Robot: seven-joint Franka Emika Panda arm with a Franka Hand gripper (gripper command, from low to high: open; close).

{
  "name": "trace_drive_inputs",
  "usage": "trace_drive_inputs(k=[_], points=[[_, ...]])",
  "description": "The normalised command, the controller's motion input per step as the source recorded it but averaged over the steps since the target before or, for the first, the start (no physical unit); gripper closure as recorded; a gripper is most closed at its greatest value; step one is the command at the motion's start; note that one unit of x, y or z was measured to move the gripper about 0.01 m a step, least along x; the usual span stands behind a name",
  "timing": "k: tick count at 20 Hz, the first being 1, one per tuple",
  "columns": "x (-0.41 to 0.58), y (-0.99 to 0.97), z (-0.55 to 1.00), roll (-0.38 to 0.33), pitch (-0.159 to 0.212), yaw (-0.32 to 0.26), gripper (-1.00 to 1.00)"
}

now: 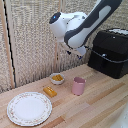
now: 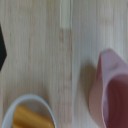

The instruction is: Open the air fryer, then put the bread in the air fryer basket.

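Note:
The black air fryer (image 1: 111, 52) stands at the exterior view's right, at the back of the wooden table, with its front shut. The air fryer handle shows across the front, but the air fryer basket cannot be made out against the dark body. My gripper (image 1: 81, 51) hangs at the end of the white arm, just off the fryer's near side and above the table. Its fingers are too small and dark to read, and the wrist view shows just one of them, at its left edge. The bread (image 1: 50, 91), a small golden-brown piece, lies on the table in front of the white bowl, well below the gripper.
A white bowl (image 1: 57, 78) (image 2: 27, 112) of orange-yellow pieces sits beside a pink cup (image 1: 78, 85) (image 2: 111, 87). A patterned plate (image 1: 29, 108) lies near the front. A reed screen (image 1: 35, 35) backs the table. A dark gripper finger shows at the wrist view's edge.

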Motion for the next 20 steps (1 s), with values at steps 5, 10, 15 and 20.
trace_drive_inputs(k=[5, 10, 15, 20], points=[[-0.008, -0.53, -0.18, -0.081, -0.129, 0.103, -1.0], [-0.044, -0.56, -0.22, -0.006, -0.066, 0.089, -1.0], [-0.037, -0.53, -0.21, -0.009, -0.027, 0.066, -1.0], [0.0, -0.51, -0.19, -0.11, -0.003, 0.102, -1.0]])
